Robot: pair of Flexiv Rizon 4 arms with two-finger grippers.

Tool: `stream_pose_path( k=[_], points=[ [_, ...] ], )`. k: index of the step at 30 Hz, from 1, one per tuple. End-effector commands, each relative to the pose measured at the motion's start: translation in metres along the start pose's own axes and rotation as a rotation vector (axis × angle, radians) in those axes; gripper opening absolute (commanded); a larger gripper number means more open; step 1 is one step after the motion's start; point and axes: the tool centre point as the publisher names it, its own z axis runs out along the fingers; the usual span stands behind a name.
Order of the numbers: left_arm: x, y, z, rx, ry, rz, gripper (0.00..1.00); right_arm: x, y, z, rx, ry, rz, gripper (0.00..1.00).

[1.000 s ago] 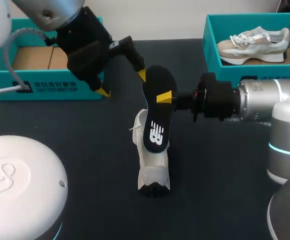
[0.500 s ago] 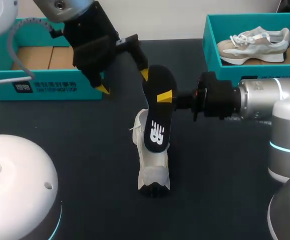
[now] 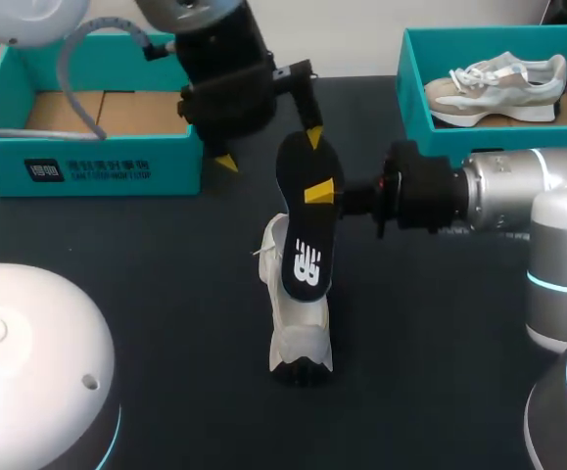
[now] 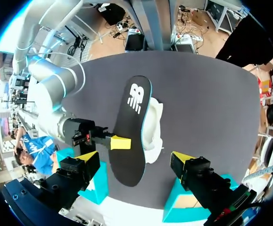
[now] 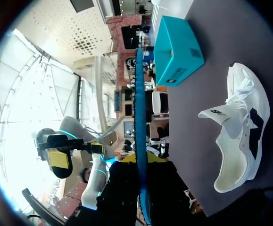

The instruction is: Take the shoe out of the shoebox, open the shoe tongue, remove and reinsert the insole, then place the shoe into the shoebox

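The black insole [image 3: 303, 220] is held flat over the table, and my right gripper [image 3: 322, 191], coming in from the right, is shut on its edge. Under it the white shoe [image 3: 298, 318] lies on the dark table with its tongue pulled open. My left gripper [image 3: 269, 149] hovers open just behind the insole's far end. In the left wrist view the insole [image 4: 129, 127] and the shoe [image 4: 154, 125] lie ahead of my open left gripper [image 4: 135, 157]. In the right wrist view the insole [image 5: 139, 108] shows edge-on in my right gripper [image 5: 141, 188], with the shoe [image 5: 242, 136] beside it.
An open teal shoebox [image 3: 87, 166] with a bare cardboard floor stands at the back left. Another teal box [image 3: 415, 98] at the back right holds a second shoe [image 3: 498, 83]. My arm bases fill the front corners.
My left arm has swung right and toward the back, bringing its open gripper up to the insole's far end. The right arm, the insole and the shoe have stayed put.
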Motion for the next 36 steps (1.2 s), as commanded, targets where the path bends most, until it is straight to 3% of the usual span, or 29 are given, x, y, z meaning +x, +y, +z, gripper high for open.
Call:
stream_pose_path(
  k=[1,11,25,29,36],
  points=[
    [-0.02,0.007,0.009,0.0,0.102,0.008,1.0,-0.002,0.0,0.003,-0.001,0.002,-0.001,0.0],
    [-0.034,0.02,0.026,0.017,0.122,0.023,1.0,0.0,-0.003,0.003,0.001,0.0,-0.005,0.0],
    [-0.034,0.016,0.03,0.029,0.119,0.041,1.0,0.002,-0.004,0.004,0.006,-0.003,-0.01,0.0],
    [-0.024,0.018,0.025,0.072,0.0,0.046,1.0,0.002,-0.003,0.003,0.008,-0.004,-0.01,0.0],
    [-0.001,0.016,0.021,0.052,-0.201,0.079,1.0,0.003,-0.002,0.002,0.012,-0.006,-0.009,0.0]
  ],
)
